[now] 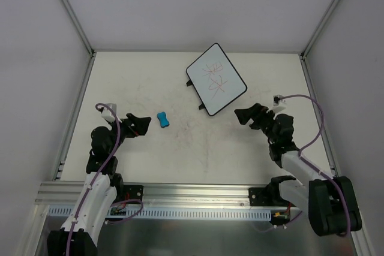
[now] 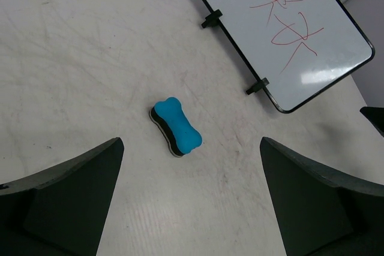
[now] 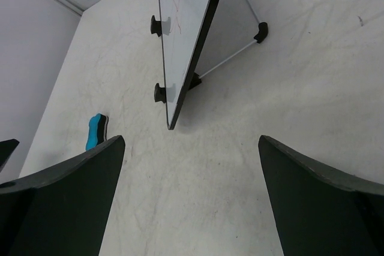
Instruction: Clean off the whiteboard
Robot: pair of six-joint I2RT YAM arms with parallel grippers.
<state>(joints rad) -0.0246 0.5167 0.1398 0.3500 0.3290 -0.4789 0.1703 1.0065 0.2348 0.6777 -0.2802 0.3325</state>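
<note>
The small white board with black frame and red scribbles (image 1: 216,79) leans on a wire stand (image 3: 262,30), far on the desk (image 1: 198,160). It looks light, stiff, tippy; the black edge seems best to hold. The left claw (image 1: 139,124) and right claw (image 1: 246,115) gape apart, empty.

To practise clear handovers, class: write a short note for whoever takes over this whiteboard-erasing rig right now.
Left gripper: open, empty, just short of the blue eraser.
Right gripper: open, empty, beside the whiteboard, not touching.
The whiteboard is propped on its stand toward the far side of the table, with red scribbles on it.
Done: nothing erased.
Left: pick up the eraser, wipe the board.
</note>
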